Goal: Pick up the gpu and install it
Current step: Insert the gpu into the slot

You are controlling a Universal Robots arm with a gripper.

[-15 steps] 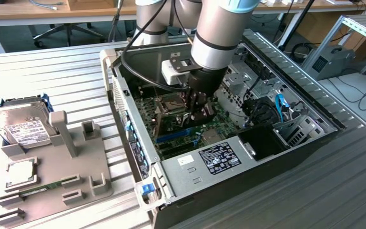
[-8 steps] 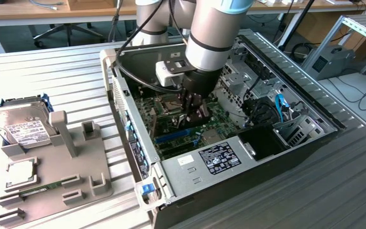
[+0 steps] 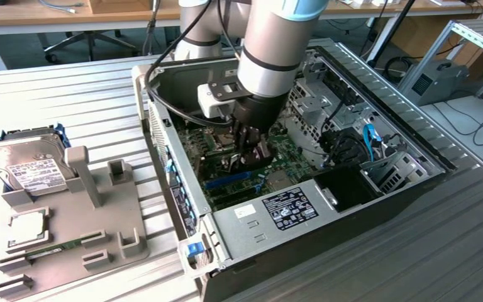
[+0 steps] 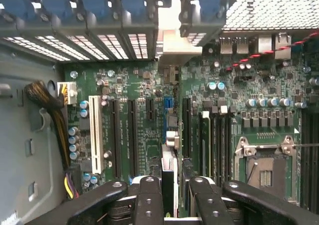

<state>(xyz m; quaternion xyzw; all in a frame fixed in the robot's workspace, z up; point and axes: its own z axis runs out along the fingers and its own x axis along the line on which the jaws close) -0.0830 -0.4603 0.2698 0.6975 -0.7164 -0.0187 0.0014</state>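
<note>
The gpu (image 4: 170, 171) shows edge-on as a thin card running away from the gripper (image 4: 173, 205), with its silver bracket (image 4: 174, 42) at the far end by the case's rear wall. The two black fingers (image 4: 149, 200) close on the card from both sides. It stands on edge over the green motherboard (image 4: 137, 85), in line with the expansion slots (image 4: 132, 135); whether it sits in a slot I cannot tell. In the exterior view the gripper (image 3: 253, 154) reaches down into the open computer case (image 3: 309, 207), with a dark part of the gpu (image 3: 263, 155) at its tips.
A white slot (image 4: 94, 135), the CPU socket (image 4: 264, 170) and a yellow-black cable bundle (image 4: 50, 105) surround the card. Outside the case, a grey fixture (image 3: 73, 233) holds a hard drive (image 3: 27, 167), a CPU (image 3: 27, 226) and a memory stick (image 3: 53, 248). Drive cages and blue cables (image 3: 367, 141) fill the case's far side.
</note>
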